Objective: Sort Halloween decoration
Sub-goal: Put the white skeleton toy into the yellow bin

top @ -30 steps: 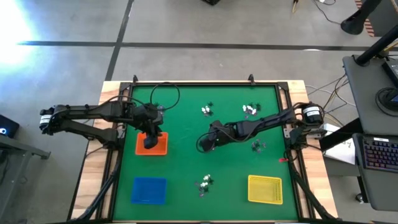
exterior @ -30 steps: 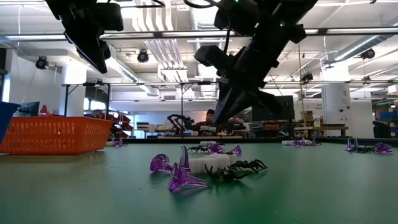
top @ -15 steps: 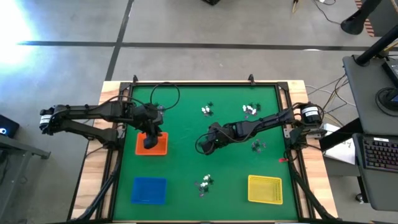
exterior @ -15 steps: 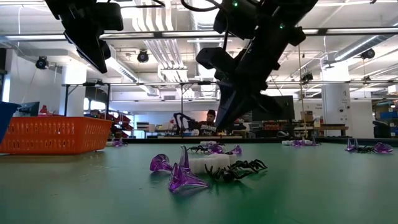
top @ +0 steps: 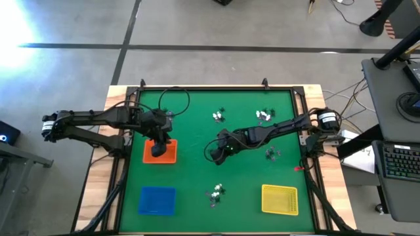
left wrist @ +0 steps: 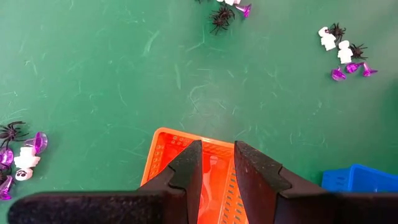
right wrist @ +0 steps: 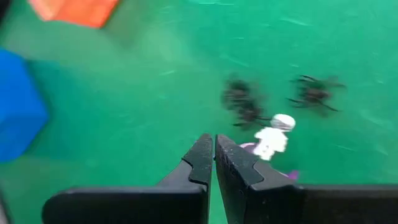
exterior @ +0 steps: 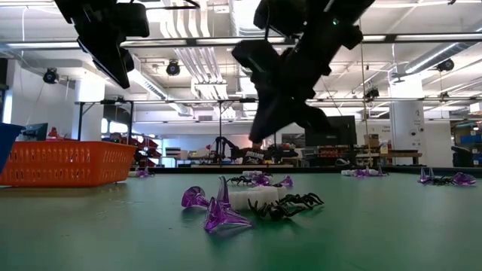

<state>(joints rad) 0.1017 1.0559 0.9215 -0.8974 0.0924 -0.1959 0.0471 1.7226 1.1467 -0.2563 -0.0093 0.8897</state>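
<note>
The Halloween decoration lies in small heaps of white, black and purple trinkets on the green mat: three at the far side [top: 218, 117] [top: 264, 115], one at mid-table, one at the right [top: 270, 154], one near the front [top: 215, 193]. My left gripper [top: 157, 151] [left wrist: 217, 147] hangs open over the orange tray [top: 169, 155]; between its fingers only the tray's floor shows. My right gripper [top: 211, 153] [right wrist: 214, 142] is shut in mid-table, above the mat, with nothing visible in it. Beyond its tips lie a white figure [right wrist: 273, 140] and black spiders [right wrist: 242, 102].
A blue tray [top: 157, 200] stands at the front left and a yellow tray [top: 279, 199] at the front right. In the low view the front heap [exterior: 241, 202] lies on the mat, with the orange tray [exterior: 68, 162] to its left. Bare mat lies around the heap at mid-table.
My right gripper has rolled about the line it points along, staying shut and above the mat at mid-table. The trinkets have not moved.
</note>
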